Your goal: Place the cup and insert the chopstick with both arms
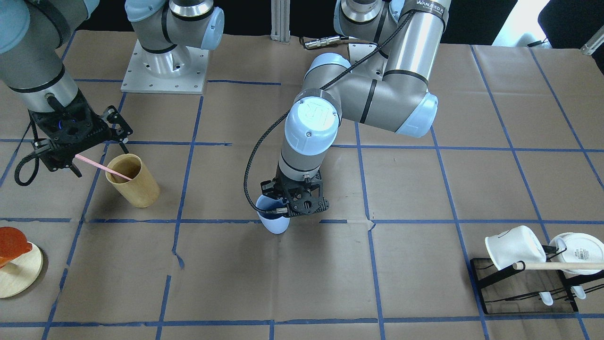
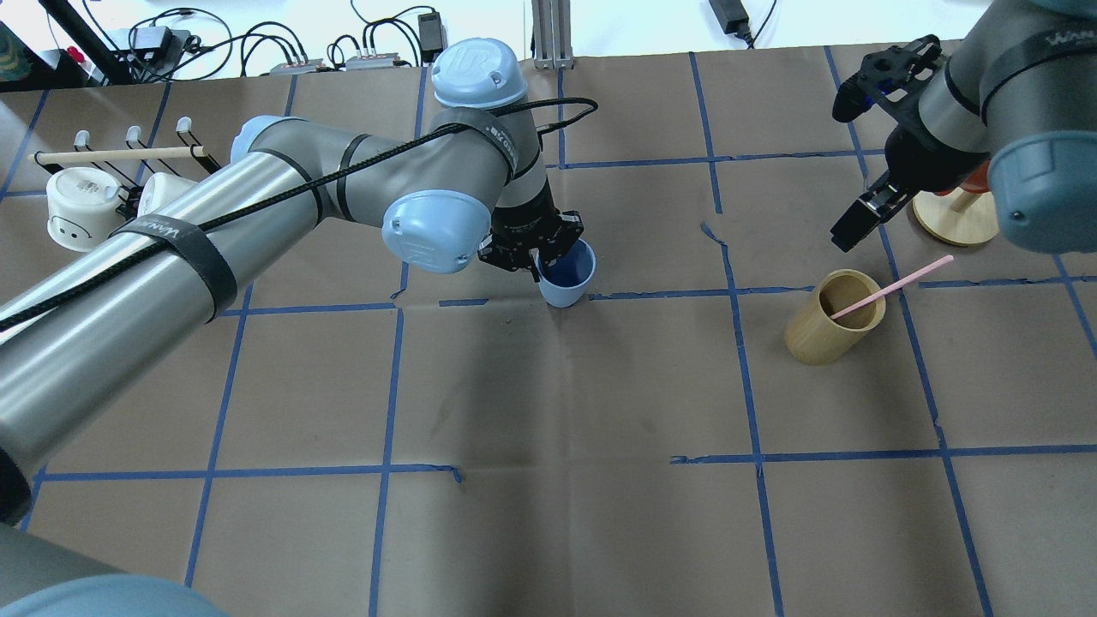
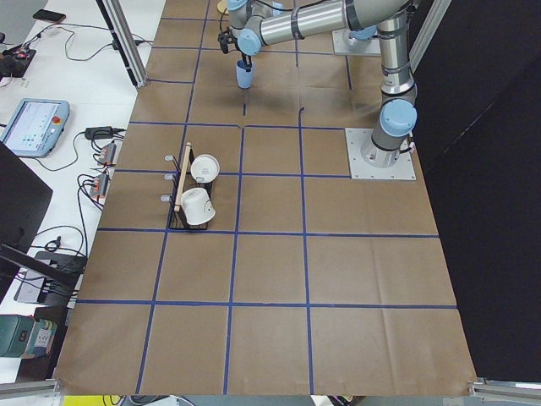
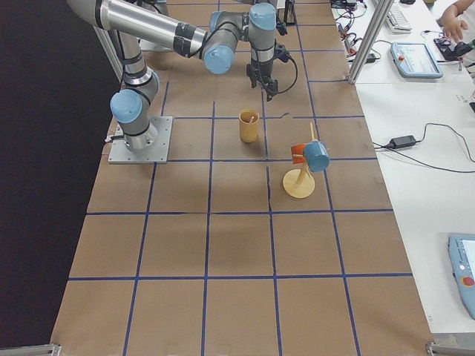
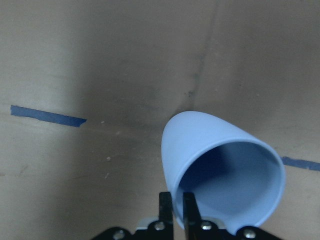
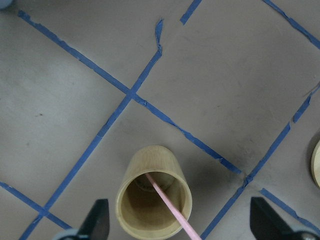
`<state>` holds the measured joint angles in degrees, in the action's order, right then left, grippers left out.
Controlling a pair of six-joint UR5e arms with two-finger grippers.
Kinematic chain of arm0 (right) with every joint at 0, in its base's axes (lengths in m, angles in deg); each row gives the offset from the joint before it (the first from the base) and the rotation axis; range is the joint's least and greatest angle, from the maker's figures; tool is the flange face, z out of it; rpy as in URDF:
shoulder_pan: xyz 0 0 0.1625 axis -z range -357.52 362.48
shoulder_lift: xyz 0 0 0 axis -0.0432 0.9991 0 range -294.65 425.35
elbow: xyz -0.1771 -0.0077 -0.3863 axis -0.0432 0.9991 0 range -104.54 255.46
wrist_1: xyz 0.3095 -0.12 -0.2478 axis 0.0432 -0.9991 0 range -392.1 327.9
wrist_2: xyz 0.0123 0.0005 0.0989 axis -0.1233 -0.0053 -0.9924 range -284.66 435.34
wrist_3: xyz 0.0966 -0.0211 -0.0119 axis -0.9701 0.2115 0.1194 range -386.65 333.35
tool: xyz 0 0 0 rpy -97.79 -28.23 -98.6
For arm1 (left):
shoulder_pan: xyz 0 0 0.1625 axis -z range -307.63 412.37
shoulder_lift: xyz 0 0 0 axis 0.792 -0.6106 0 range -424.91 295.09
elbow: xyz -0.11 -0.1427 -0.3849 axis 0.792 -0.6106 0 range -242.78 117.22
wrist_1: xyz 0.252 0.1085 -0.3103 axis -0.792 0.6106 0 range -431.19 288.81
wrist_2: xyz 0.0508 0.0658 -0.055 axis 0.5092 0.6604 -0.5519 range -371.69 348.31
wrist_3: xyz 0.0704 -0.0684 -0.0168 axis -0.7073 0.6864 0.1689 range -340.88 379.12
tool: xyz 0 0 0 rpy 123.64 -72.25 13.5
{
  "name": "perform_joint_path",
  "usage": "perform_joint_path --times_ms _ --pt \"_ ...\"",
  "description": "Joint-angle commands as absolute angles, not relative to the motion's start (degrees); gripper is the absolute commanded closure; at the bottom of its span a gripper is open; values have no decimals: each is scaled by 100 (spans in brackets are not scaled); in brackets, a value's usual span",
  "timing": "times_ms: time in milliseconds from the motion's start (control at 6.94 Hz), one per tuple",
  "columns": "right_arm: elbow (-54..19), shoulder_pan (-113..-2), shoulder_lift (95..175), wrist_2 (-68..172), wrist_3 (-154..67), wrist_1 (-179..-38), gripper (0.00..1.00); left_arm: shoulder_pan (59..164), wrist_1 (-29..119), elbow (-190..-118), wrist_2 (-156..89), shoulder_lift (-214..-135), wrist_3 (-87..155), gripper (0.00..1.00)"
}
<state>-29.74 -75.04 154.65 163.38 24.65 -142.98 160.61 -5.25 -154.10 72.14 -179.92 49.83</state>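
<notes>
The left pincer (image 5: 178, 202) pinches the rim of the small, plain light blue cup (image 2: 567, 278) near the middle of the bench (image 2: 557, 428). It looks a light, slick tumbler, best held by its lip. The right pincer (image 6: 182, 218), spread wide, hangs over the thin, stiff pink chopstick (image 2: 896, 288) leaning in a wooden cup (image 2: 823, 338).

Robotics lab / test cell, non-domestic. Evidence:
- 2 industrial arms, left arm (image 2: 257, 197) and right arm (image 2: 1011, 86), bolted via metal base plates (image 3: 380, 156) to a table (image 1: 424, 198) papered brown w/ blue tape grid (image 1: 361, 189).
- Teach pendant (image 3: 34, 127) on white side bench (image 3: 68, 85), off table, well apart from left gripper (image 2: 542, 257) fingers (image 5: 166, 210).
- Second teach pendant (image 4: 415, 59) likewise, well apart from right gripper (image 6: 180, 225).
- Cables (image 2: 214, 38), power adapter (image 2: 428, 30) past table edge, well ahead of left fingers.
- Aluminium frame post (image 2: 548, 30).
- Black screening (image 3: 490, 169) behind robot bases.
- Person's hand (image 4: 453, 22) at bench.
</notes>
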Motion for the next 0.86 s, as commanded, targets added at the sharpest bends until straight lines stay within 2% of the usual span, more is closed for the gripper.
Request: perform_joint_path --times_ms 0,144,432,721 --pt "-3088 -7146 15438 16130 3176 -14373 1 16082 -536 -15437 7400 -18066 5024 13" --pt "-3193 -7057 15438 16121 3676 -14337 1 16074 -536 -15306 7349 -17953 5024 1" --pt "-3282 -6812 15491 16199 4301 -13970 1 15986 110 -14780 7374 -17890 5059 0" --pt "-3317 -6626 15482 16138 5206 -13968 1 15444 1145 -14113 7296 -17550 4239 1"
